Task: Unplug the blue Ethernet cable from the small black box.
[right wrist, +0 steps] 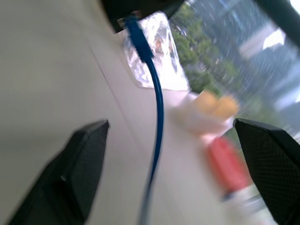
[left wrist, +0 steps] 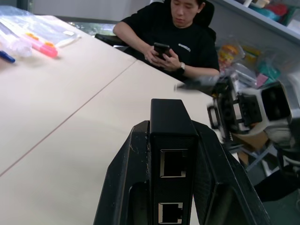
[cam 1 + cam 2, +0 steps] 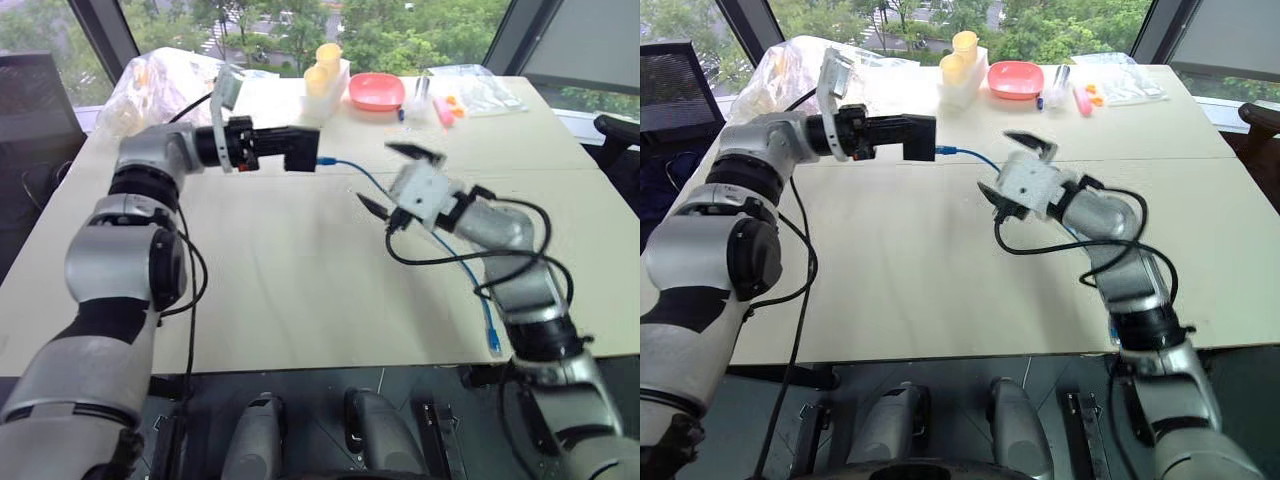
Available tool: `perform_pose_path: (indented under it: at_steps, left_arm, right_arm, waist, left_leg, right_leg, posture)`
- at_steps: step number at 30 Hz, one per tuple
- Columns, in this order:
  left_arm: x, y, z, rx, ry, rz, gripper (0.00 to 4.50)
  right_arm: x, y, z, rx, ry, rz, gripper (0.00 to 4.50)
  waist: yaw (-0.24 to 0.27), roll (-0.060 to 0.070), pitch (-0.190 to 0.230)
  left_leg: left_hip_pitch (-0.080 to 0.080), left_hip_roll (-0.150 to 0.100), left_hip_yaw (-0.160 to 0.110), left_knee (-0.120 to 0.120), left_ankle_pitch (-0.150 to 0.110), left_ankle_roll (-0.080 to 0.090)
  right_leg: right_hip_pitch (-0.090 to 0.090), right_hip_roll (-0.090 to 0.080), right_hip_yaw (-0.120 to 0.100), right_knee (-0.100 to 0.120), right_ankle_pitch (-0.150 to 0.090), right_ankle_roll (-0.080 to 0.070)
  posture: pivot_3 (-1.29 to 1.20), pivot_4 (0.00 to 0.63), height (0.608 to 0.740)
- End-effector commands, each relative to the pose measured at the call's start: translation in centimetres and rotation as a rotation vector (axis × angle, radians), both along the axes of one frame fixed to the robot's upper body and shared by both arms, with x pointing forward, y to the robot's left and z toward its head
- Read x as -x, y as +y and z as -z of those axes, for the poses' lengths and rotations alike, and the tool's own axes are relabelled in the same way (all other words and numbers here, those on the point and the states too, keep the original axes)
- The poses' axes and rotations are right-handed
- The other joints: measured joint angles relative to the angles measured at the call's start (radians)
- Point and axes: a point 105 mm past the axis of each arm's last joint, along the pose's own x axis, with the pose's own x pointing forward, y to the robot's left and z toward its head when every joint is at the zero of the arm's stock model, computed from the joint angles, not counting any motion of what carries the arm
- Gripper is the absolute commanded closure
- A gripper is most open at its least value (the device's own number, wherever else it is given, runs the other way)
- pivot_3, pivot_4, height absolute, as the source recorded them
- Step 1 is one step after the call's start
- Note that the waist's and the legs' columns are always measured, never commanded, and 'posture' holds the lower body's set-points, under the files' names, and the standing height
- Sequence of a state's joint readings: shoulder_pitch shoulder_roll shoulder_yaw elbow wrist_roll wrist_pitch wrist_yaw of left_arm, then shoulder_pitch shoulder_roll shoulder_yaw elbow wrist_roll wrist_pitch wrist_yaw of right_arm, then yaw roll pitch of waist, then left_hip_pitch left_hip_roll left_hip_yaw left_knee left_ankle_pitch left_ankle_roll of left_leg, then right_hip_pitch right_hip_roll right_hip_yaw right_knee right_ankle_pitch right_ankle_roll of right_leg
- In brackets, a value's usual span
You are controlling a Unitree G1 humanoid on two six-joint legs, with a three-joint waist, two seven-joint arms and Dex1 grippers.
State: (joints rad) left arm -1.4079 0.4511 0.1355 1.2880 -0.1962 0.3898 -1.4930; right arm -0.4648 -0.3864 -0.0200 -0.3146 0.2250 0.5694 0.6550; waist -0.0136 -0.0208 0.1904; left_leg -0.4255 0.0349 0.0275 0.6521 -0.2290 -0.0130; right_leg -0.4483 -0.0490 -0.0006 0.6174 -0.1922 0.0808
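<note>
The left gripper [image 3: 300,148] sits in the upper middle of the left eye view, held above the table [image 3: 280,290] and pointing toward frame right. Its fingers [image 2: 124,183] are clamped on the box [image 2: 172,154], one on each side, with two ports facing the wrist camera.

The cable [image 3: 375,185] is plugged into the box's end at upper centre. From there it runs down and to the right across the table, passes behind the right arm, and its free plug hangs near the table's front edge at lower right.

The right gripper [image 3: 393,180] hovers at centre right with its fingers [image 1: 75,178] spread wide; in the right wrist view the cable runs between them, touching neither.

A seated person [image 2: 176,37] holds a phone [image 2: 161,48] off the table's right side.
</note>
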Motion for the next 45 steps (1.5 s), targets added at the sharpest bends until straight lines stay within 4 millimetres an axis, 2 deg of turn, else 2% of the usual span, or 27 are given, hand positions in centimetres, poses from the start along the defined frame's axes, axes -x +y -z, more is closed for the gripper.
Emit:
perform_pose_path:
  at_steps: [1,4,8,12,17,23,30,37,45]
  left_arm:
    - [0.6,0.0,-2.1,0.063,-0.028,0.047,3.98]
    - [1.0,0.2,-2.2,0.07,-0.009,0.076,3.98]
    - [1.6,0.9,-2.4,0.065,-0.003,0.109,3.98]
    - [1.7,1.9,-2.8,0.095,-0.008,0.089,3.98]
    - [1.8,2.7,-3.0,0.119,-0.004,0.076,3.98]
    - [2.0,2.8,-3.4,0.157,0.026,0.087,3.98]
    - [2.6,2.6,-3.3,0.268,0.118,0.14,3.98]
    - [3.1,2.1,-2.6,0.286,0.144,0.179,3.98]
    - [3.1,1.9,-2.2,0.291,0.163,0.189,3.98]
  right_arm:
    - [3.5,2.8,-2.1,-0.482,0.279,-0.212,0.17]
    - [3.2,3.5,-2.0,-0.609,0.387,-0.191,0.17]
    - [1.8,5.6,-3.1,-0.759,0.441,-0.21,0.17]
    - [0.2,6.6,-2.7,-0.747,0.451,-0.173,0.17]
    - [-0.5,7.4,-2.8,-0.765,0.449,-0.177,0.17]
    - [-0.3,8.3,-3.2,-0.781,0.451,-0.247,0.17]
    - [1.5,8.9,-5.3,-0.868,0.435,-0.445,0.17]
    - [1.8,8.6,-5.9,-0.892,0.419,-0.473,0.17]
    - [1.5,8.6,-5.7,-0.896,0.412,-0.451,0.17]
  waist:
    - [-0.003,0.0,0.0]
    - [-0.001,0.0,0.0]
    - [-0.004,0.0,0.0]
    - [-0.004,0.0,0.0]
    - [-0.003,0.0,0.0]
    - [-0.005,0.0,0.0]
    - [-0.008,0.0,0.0]
    - [-0.006,0.0,0.0]
    - [-0.006,0.0,0.0]
  left_leg:
    - [0.0,0.001,0.0,0.0,0.0,0.0]
    - [0.002,0.001,0.0,0.001,0.0,0.0]
    - [0.002,0.001,0.0,0.004,0.0,0.0]
    - [0.001,0.001,-0.001,0.004,0.0,0.0]
    - [0.0,0.001,-0.001,0.004,0.0,0.001]
    - [0.0,0.001,-0.001,0.004,0.0,0.001]
    - [0.0,0.001,-0.001,0.004,0.0,0.001]
    - [0.0,0.001,-0.001,0.004,0.0,0.001]
    - [0.0,0.001,-0.001,0.004,0.0,0.001]
  right_leg:
    - [0.0,0.0,0.0,0.0,0.0,-0.001]
    - [0.0,0.001,0.0,0.003,0.001,-0.002]
    - [0.001,0.001,0.0,0.003,0.0,-0.007]
    - [0.001,0.002,0.0,0.003,0.002,-0.003]
    - [0.001,0.001,0.0,0.002,0.001,-0.002]
    - [0.001,0.001,0.0,0.002,0.001,-0.002]
    - [0.001,0.002,0.0,0.002,0.001,-0.002]
    - [0.001,0.002,0.0,0.003,0.001,-0.002]
    - [0.001,0.002,0.0,0.003,0.001,-0.002]
  posture:
    - [0.0,0.15,0.74]
    - [0.0,0.15,0.74]
    - [0.0,0.15,0.74]
    - [0.0,0.15,0.74]
    - [0.0,0.15,0.74]
    - [0.0,0.15,0.74]
    - [0.0,0.15,0.74]
    - [0.0,0.15,0.74]
    - [0.0,0.15,0.74]
